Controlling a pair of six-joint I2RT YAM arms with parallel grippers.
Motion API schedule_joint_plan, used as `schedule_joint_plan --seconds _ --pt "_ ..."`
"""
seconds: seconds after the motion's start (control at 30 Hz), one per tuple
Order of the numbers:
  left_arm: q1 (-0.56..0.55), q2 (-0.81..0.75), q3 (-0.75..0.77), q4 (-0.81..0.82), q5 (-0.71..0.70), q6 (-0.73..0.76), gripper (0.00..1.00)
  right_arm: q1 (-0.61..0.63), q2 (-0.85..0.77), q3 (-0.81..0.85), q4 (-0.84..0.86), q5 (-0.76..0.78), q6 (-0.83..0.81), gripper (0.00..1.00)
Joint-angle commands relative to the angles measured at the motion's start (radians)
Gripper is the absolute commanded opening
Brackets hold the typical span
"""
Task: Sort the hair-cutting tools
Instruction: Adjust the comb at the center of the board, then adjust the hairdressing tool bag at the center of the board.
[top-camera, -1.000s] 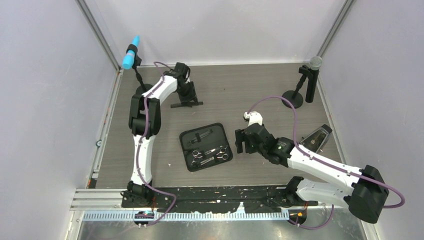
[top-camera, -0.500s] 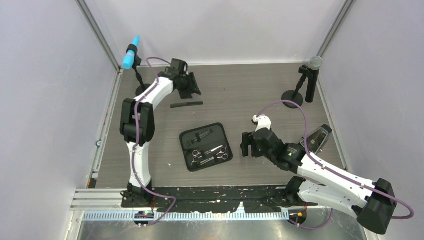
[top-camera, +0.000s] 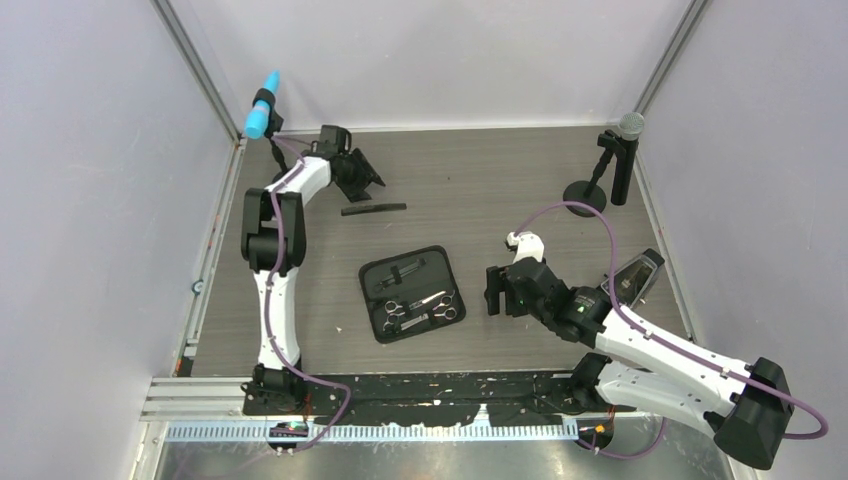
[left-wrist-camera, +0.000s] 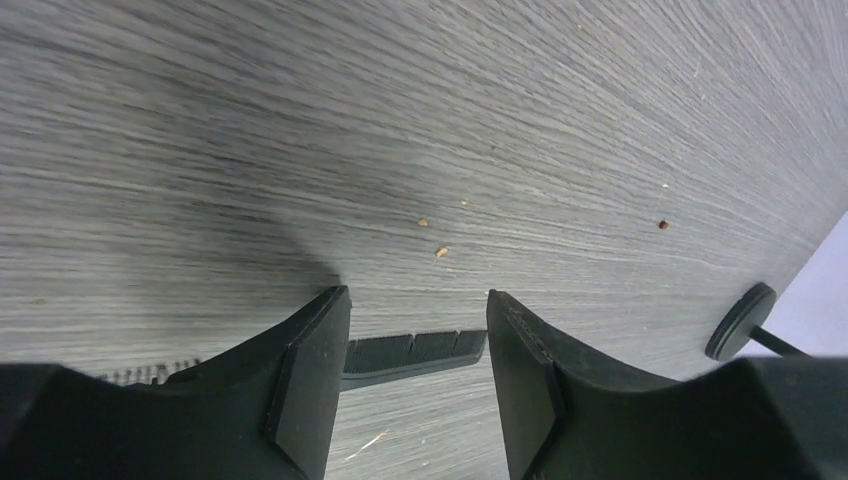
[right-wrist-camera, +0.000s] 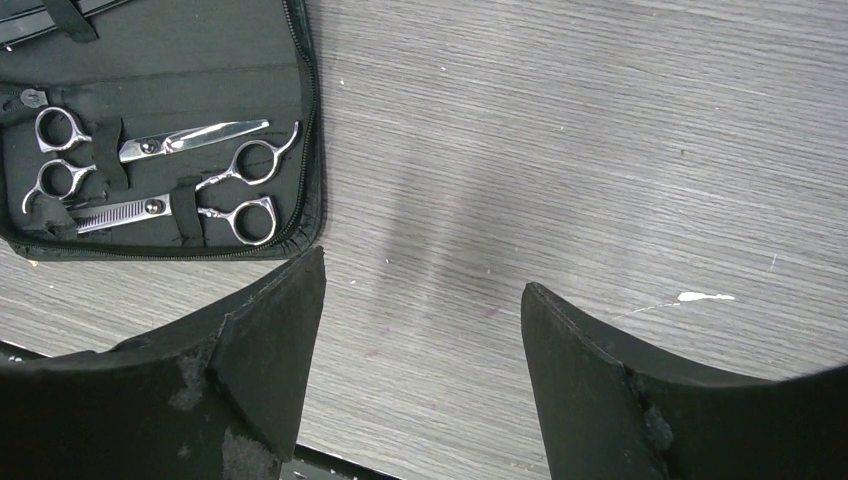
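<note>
left pincer (left-wrist-camera: 415, 305): jaws apart, empty, at table's (top-camera: 480, 190) 11 o'clock
right pincer (right-wrist-camera: 422, 275): jaws wide, empty, 3 o'clock of case (right-wrist-camera: 200, 60)
comb (top-camera: 373, 209): loose on table, 11 o'clock of case
scissors (right-wrist-camera: 190, 137): both strapped in open case
clips: can't make out
progress: looks early; only comb lies apart

We see the long thin black comb (top-camera: 374, 209) lying flat on the tabletop (top-camera: 480, 180), its length running left to right, well apart from the open black case (top-camera: 445, 272). Inside the case lie two slim silver scissors, both closed, side by side and head to tail. In the right wrist view, the plain-bladed pair (right-wrist-camera: 160, 143) has its rings at the left, while the toothed pair (right-wrist-camera: 150, 207) has its rings at the right.
</note>
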Motion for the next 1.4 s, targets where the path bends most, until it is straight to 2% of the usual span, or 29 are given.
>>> schedule_joint_plan --seconds 0.0,0.2,0.33,0.6,0.73,0.87,1.0,1.2,1.37 --pt "-0.011 0.000 0.009 -0.021 0.033 -0.014 0.54 -0.003 -0.004 0.041 -0.004 0.010 0.013 0.78" --pt "-0.043 -0.022 0.015 -0.118 -0.008 0.041 0.52 -0.003 -0.024 0.038 -0.003 0.001 0.020 0.78" --pt "-0.059 -0.065 -0.052 -0.133 -0.016 0.066 0.52 -0.004 0.017 0.051 0.042 -0.028 -0.008 0.80" --pt "-0.061 -0.176 -0.234 -0.098 -0.020 0.096 0.51 -0.008 0.349 0.227 0.111 -0.058 -0.091 0.80" --pt "-0.060 -0.214 -0.291 -0.094 -0.033 0.104 0.51 -0.032 0.550 0.320 0.196 -0.108 -0.116 0.76" --pt "-0.059 -0.237 -0.326 -0.087 -0.039 0.102 0.51 -0.052 0.730 0.424 0.220 -0.173 -0.121 0.64" --pt "-0.058 -0.243 -0.337 -0.089 -0.041 0.101 0.51 -0.070 0.835 0.463 0.239 -0.165 -0.101 0.49" --pt "-0.053 -0.267 -0.349 -0.096 -0.049 0.109 0.50 -0.141 0.874 0.399 0.274 -0.126 -0.042 0.20" --pt "-0.046 -0.294 -0.403 -0.081 -0.058 0.083 0.50 -0.223 0.841 0.338 0.272 -0.097 -0.015 0.07"
